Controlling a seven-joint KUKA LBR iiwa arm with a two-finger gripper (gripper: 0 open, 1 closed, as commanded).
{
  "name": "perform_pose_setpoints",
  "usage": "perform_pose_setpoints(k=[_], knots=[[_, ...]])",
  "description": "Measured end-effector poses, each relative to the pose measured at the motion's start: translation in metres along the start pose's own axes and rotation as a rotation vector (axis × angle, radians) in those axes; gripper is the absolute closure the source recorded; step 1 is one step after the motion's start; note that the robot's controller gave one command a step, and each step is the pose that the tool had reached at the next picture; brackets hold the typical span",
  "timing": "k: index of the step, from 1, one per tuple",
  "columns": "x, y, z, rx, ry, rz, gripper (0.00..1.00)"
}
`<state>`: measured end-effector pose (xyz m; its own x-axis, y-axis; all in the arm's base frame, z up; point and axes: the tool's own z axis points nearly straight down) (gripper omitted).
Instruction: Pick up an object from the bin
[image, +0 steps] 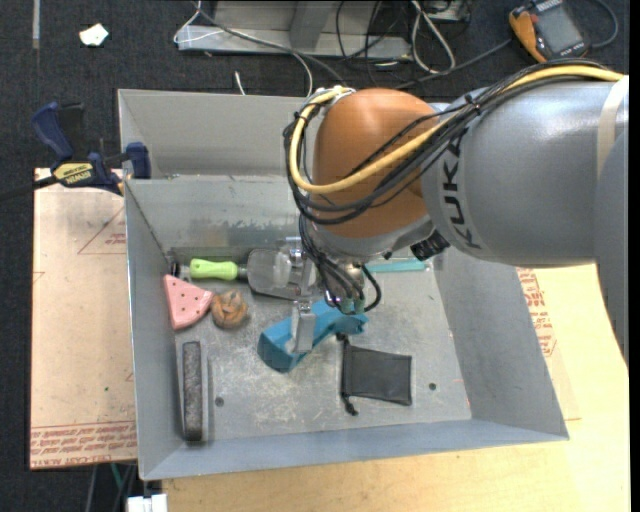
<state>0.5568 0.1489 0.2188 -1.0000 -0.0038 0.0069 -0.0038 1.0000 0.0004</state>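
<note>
Enclosing bin (290, 405): grey metal with sloped walls; we count a handful of loose things spread over its floor, none heaped.
Arm (540, 170): in from the right, its orange cover and cables above the bin's middle. We judge the reach made and the lift not yet done (nothing is clear of the floor).
Tool (300, 335): low at the bin's middle, right at the blue thing, touching it or very near. We cannot tell whether it is apart, together or clamped.
Blue thing (278, 352): bright blue, bent and soft-looking (perhaps a toy). It lies on the floor at the middle, rounded end toward the front left, other end running right under the wrist.
Black pouch (377, 377): flat, just right of the blue thing.
Grey block (191, 390): long, by the left wall.
Pink wedge (187, 300): further back on the left.
Brown lump (230, 311): just beside the wedge.
</note>
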Motion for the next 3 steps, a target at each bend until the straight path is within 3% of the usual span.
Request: perform_pose_setpoints(k=[1, 2, 3], knots=[[-0.002, -0.001, -0.004, -0.001, -0.007, 0.003, 0.00], [0.004, -0.033, 0.025, -0.003, -0.008, 0.010, 0.00], [-0.031, -0.054, 0.087, -0.003, -0.019, -0.145, 0.00]])
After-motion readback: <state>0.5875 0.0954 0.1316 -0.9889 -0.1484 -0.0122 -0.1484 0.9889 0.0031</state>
